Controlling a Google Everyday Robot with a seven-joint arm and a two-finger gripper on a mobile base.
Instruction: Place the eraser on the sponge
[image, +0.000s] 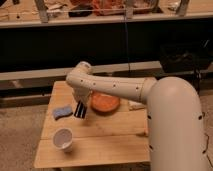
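Note:
The sponge (62, 111) is a small blue-grey pad lying on the left part of the wooden table (100, 145). My gripper (80, 110) hangs at the end of the white arm, just right of the sponge and slightly above the tabletop. It is shut on the eraser (79, 110), a flat black block with a pale stripe, held roughly upright. The eraser's lower end sits close to the sponge's right edge, apart from it.
An orange bowl (104, 102) sits right of the gripper, near the table's middle. A white cup (63, 138) stands at the front left. A white packet (135, 105) lies right of the bowl. My arm's bulky body (175, 130) covers the table's right side.

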